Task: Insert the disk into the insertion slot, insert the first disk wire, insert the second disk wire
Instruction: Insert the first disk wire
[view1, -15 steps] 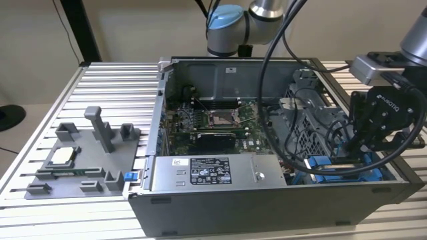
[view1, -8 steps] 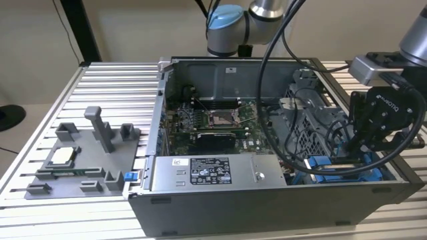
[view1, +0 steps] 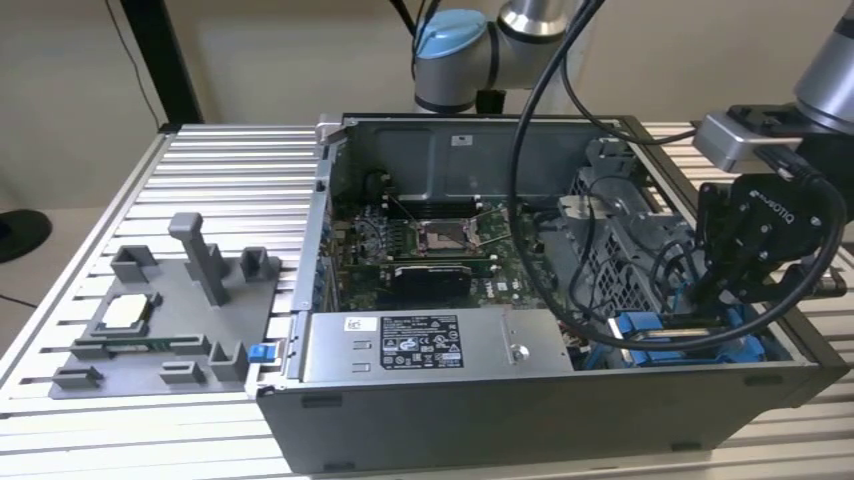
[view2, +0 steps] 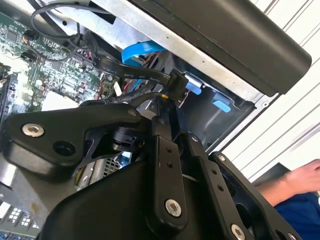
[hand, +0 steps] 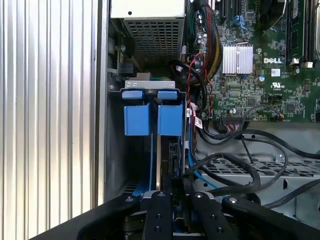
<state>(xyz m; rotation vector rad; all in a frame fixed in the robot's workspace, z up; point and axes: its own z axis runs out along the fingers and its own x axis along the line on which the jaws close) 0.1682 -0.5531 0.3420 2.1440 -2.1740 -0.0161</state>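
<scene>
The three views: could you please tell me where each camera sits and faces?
Exterior view: off the arm, looking down on the computer case; the arm and gripper show at the exterior view's right.
First wrist view: on the wrist, looking past the gripper into the insertion slot.
Second wrist view: on the wrist, along the gripper shut on a disk wire; a person's hand shows.
Shared: the motherboard, in both wrist views.

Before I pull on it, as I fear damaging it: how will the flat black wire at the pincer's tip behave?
The flat black wire will probably flop, since it curves loosely away from the pincer. Its plug looks rigid, so it is likely the firmer place to hold. The wire seems light, being thin.
</scene>
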